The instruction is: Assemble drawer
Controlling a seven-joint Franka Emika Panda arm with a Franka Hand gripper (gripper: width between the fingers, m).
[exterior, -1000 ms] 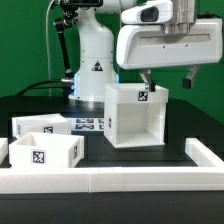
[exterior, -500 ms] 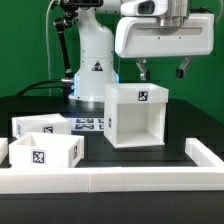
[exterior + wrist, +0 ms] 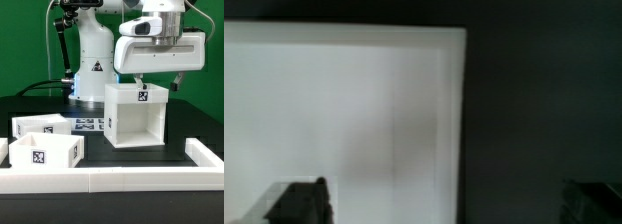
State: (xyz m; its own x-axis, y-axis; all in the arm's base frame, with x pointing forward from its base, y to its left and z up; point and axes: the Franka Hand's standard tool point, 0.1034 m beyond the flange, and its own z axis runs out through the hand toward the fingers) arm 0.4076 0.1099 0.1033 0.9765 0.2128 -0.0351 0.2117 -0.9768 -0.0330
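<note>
The large white boxy shell (image 3: 138,118) of the drawer stands on the black table with its open side toward the camera and a tag on its upper front. My gripper (image 3: 157,82) hangs open and empty just above the shell's top, one finger on each side of its right part. In the wrist view the shell's rimmed white top (image 3: 349,110) fills one side, with dark table beside it. The gripper (image 3: 448,205) shows two dark fingertips (image 3: 299,202) spread wide apart. Two small open-topped trays (image 3: 40,125) (image 3: 42,152) sit at the exterior view's left.
The marker board (image 3: 90,124) lies flat between the trays and the shell. A long white border rail (image 3: 120,180) runs along the table's front and turns up at the right. The robot base (image 3: 93,55) stands behind.
The gripper came down slightly and shifted away from the exterior camera. Shell and trays have not moved.
</note>
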